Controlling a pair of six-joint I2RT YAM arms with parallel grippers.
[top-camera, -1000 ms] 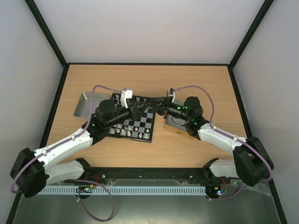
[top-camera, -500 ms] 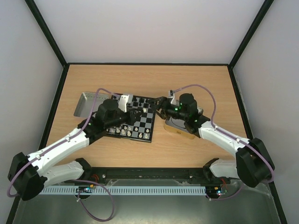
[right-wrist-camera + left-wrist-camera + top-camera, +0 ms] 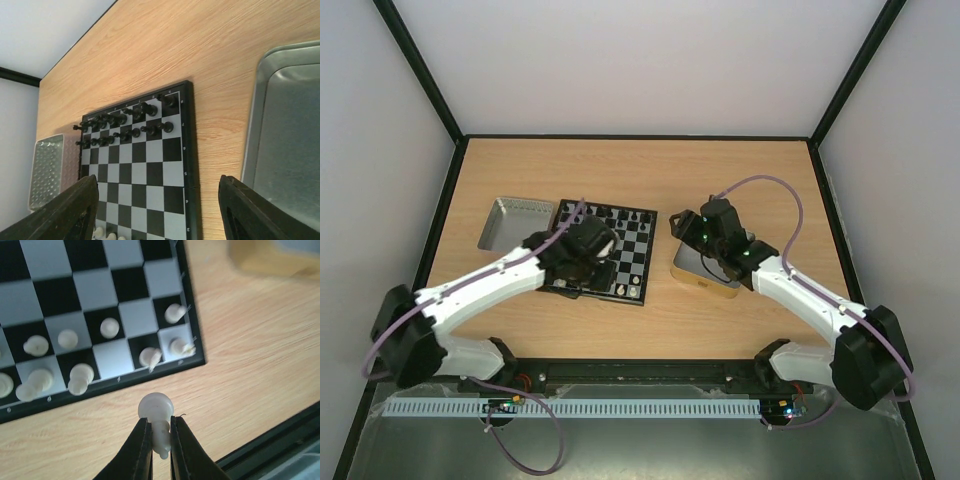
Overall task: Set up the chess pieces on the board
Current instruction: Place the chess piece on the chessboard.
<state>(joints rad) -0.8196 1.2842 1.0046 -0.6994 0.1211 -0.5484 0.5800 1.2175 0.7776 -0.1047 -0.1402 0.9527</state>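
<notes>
White arms [image 3: 470, 290] with black joints [image 3: 860, 352] carry mauve cables [image 3: 765, 180].

A light wood table [image 3: 640, 165] fills the middle of the frame. 3 plain white walls [image 3: 640, 60] close it in at top, left and right, joined by black posts [image 3: 424, 70]. A grey metal surface [image 3: 650, 450] runs along the bottom. The light is even.

Cream chess pieces [image 3: 109, 327] stand in the near rows of the board [image 3: 95, 287], one bishop [image 3: 156, 407] pinched beyond its edge.
</notes>
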